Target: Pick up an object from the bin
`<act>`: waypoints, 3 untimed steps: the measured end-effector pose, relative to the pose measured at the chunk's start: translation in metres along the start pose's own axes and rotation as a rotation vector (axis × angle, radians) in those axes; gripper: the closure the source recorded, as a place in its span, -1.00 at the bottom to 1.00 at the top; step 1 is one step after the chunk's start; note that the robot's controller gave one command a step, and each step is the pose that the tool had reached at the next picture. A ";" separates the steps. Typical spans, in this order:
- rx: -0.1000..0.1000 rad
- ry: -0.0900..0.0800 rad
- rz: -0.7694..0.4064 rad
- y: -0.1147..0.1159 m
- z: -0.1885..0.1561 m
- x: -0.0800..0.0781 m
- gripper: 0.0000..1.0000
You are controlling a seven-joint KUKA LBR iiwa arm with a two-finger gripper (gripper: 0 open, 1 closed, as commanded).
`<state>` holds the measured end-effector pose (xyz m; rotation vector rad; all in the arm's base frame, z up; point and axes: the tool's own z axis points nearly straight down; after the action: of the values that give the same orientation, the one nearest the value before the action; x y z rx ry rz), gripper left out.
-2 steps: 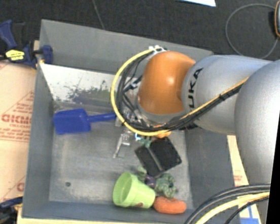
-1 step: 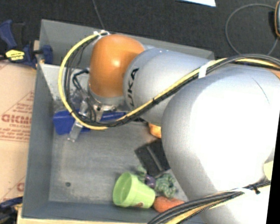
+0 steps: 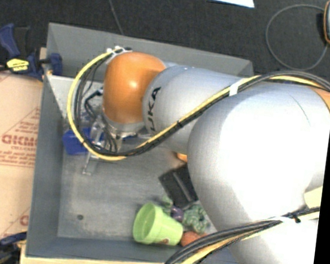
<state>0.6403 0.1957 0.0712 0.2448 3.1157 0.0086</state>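
Gripper (image 3: 92, 149) sits low at the left side of the bin (image 3: 48, 194), under the orange wrist cover (image 3: 125, 87). You cannot tell from this view whether it is spread or pressed together. Blue object (image 3: 72, 144), shape unclear, lies by the left wall, just beside the gripper. Well apart, toward the front wall: green cup (image 3: 154, 223) on its side, black block (image 3: 177, 187), greenish clump (image 3: 195, 217).

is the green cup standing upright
No, the green cup lies on its side on the bin floor, with its open mouth turned to the view's left.
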 end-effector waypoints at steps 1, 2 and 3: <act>-0.005 0.000 0.193 0.007 0.000 -0.001 1.00; -0.005 0.001 0.194 0.007 0.000 -0.002 1.00; 0.001 0.012 0.196 0.006 -0.021 0.001 1.00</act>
<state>0.6395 0.2014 0.0926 0.5500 3.0890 0.0107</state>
